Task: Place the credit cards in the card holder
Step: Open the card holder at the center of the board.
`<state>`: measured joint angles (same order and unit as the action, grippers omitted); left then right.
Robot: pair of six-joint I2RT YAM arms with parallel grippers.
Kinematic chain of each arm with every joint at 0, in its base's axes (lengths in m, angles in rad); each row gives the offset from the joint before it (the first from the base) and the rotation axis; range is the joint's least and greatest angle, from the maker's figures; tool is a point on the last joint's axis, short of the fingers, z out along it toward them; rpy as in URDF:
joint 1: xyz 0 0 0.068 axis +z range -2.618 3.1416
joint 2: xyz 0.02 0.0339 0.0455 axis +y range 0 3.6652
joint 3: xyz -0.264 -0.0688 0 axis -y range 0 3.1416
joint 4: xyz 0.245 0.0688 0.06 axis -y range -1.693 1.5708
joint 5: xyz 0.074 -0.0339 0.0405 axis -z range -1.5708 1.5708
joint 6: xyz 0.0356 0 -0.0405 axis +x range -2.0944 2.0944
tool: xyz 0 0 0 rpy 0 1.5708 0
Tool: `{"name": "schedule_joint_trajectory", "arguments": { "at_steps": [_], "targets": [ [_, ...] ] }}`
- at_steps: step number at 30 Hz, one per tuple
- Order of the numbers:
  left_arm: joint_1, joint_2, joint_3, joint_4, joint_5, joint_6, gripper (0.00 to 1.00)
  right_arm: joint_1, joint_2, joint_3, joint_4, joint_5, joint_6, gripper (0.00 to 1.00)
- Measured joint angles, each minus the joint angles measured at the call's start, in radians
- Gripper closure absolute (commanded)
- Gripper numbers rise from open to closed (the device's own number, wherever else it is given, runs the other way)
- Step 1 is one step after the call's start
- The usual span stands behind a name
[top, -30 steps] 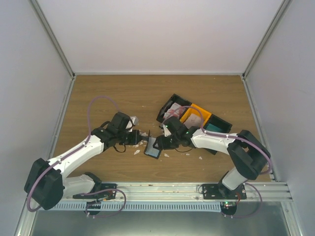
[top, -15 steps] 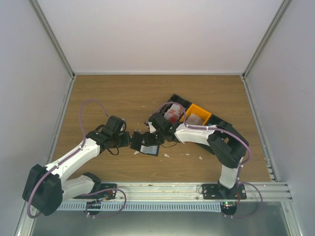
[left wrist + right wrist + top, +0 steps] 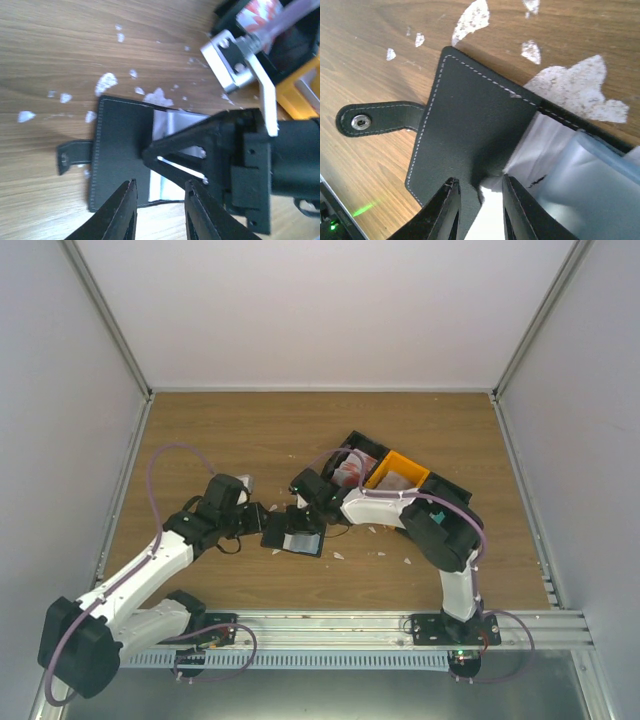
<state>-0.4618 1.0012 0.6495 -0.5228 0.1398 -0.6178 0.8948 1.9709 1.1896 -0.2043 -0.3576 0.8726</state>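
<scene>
Overhead, a wooden desk (image 3: 200,430) carried two arms reaching inward: the left arm (image 3: 150,565) from the near left, the right arm (image 3: 440,530) bent back from the near right. Black and orange trays (image 3: 405,462) sat behind the right arm, with credit cards (image 3: 352,470) lying in them, one white with red marks. The card holder (image 3: 293,538) lay open and flat near the desk's middle, its black flap and snap strap (image 3: 375,120) to one side, pale pockets exposed. The right fingers (image 3: 517,210) hung over it, close together, a pale sliver between them; whether they gripped a card could not be told. The left fingers (image 3: 121,215) stood narrowly parted and empty just beside the holder. White scraps (image 3: 106,82) dotted the desk around it.
</scene>
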Motion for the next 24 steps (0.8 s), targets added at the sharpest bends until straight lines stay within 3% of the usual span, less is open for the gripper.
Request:
{"name": "schedule_joint_trajectory", "arguments": {
  "at_steps": [8,12,17,24],
  "targets": [
    [0.000,0.046,-0.078,0.154,0.255,0.021,0.69,-0.003,-0.142,-0.060,-0.047,0.098,0.026,0.57],
    [0.000,0.113,-0.103,0.224,0.338,0.028,0.69,-0.009,-0.228,-0.092,-0.066,0.140,0.034,0.53],
    [0.000,0.205,-0.121,0.261,0.354,0.026,0.79,-0.010,-0.223,-0.134,-0.092,0.143,0.040,0.47],
    [0.000,0.267,-0.139,0.269,0.290,0.024,0.82,-0.010,-0.183,-0.136,-0.108,0.121,0.041,0.43]
  ]
}}
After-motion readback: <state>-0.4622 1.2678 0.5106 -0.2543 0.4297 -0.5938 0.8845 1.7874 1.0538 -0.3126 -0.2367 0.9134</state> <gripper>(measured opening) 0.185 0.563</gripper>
